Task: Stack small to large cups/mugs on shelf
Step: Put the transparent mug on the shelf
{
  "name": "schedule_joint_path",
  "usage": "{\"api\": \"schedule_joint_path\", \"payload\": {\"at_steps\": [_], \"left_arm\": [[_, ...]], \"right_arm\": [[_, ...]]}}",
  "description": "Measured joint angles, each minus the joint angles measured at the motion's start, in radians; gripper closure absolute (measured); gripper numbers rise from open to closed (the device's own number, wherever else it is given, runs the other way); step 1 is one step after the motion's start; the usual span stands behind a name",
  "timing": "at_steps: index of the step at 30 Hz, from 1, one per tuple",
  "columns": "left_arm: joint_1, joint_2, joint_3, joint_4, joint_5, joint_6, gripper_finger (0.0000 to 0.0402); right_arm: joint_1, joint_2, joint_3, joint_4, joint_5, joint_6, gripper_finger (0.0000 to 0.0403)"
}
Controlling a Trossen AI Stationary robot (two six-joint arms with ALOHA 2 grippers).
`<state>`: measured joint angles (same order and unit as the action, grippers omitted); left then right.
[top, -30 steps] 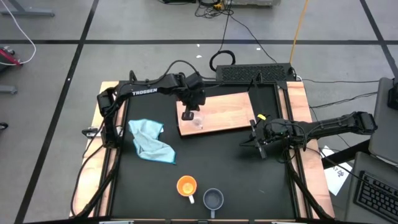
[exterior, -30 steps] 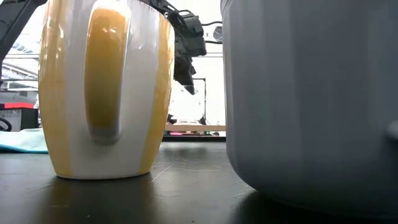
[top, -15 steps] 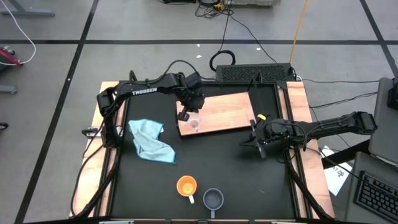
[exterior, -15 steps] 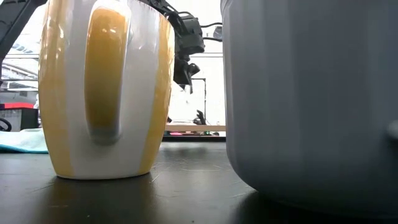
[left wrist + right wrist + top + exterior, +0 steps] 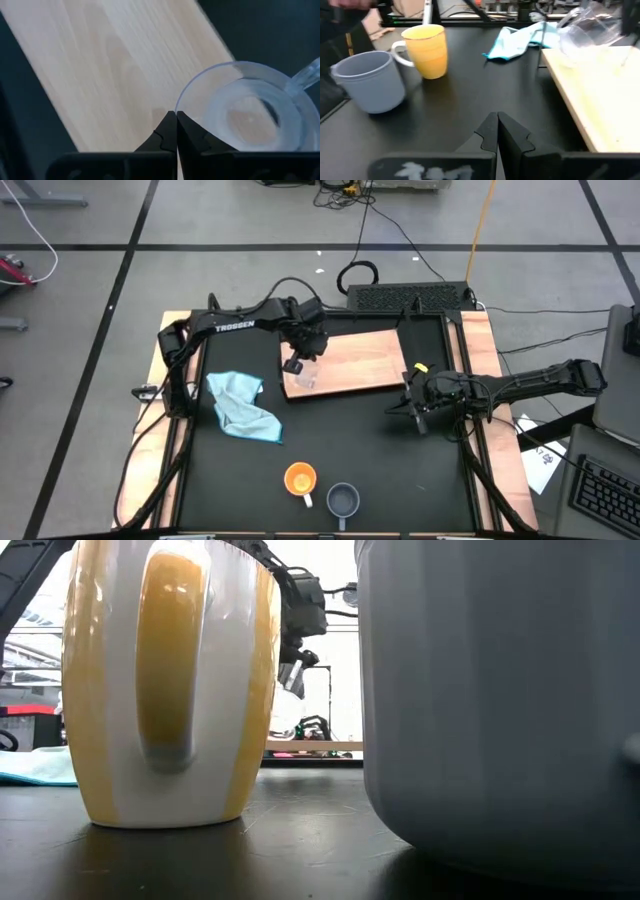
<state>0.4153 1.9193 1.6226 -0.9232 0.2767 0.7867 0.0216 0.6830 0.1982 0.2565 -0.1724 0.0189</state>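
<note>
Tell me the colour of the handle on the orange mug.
White; the orange mug's handle shows best in the low view.

The black table (image 5: 350, 440) is carrying a light-wood shelf board (image 5: 360, 360) lying up at twelve o'clock, a light blue cloth (image 5: 243, 408) sprawling at nine, and at six the orange mug (image 5: 299, 479) and grey-blue mug (image 5: 343, 500) sitting side by side.

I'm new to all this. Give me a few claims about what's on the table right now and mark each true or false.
1. The clear glass cup is at the wooden shelf. True.
2. The orange mug sits on the shelf. False: it stands on the black table.
3. The grey-blue mug stands beside the orange mug. True.
4. The light blue cloth covers the shelf. False: it lies on the table beside it.
5. The right gripper holds a mug. False: its fingers are shut on nothing.
</note>
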Motion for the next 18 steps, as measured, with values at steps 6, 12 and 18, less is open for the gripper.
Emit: {"api": "schedule_joint_path", "payload": {"at_steps": [6, 12, 18], "left_arm": [[-0.045, 0.0, 0.0, 0.027, -0.096, -0.003, 0.0401], [-0.08, -0.005, 0.001, 0.05, -0.178, -0.011, 0.0401], [-0.101, -0.017, 0.002, 0.059, -0.219, -0.027, 0.0401]], "right_arm": [[0.0, 0.0, 0.0, 0.0, 0.02, 0.003, 0.0403], [0.0, 0.0, 0.0, 0.0, 0.02, 0.004, 0.0403], [0.0, 0.001, 0.0, -0.012, 0.02, 0.008, 0.0403]]}}
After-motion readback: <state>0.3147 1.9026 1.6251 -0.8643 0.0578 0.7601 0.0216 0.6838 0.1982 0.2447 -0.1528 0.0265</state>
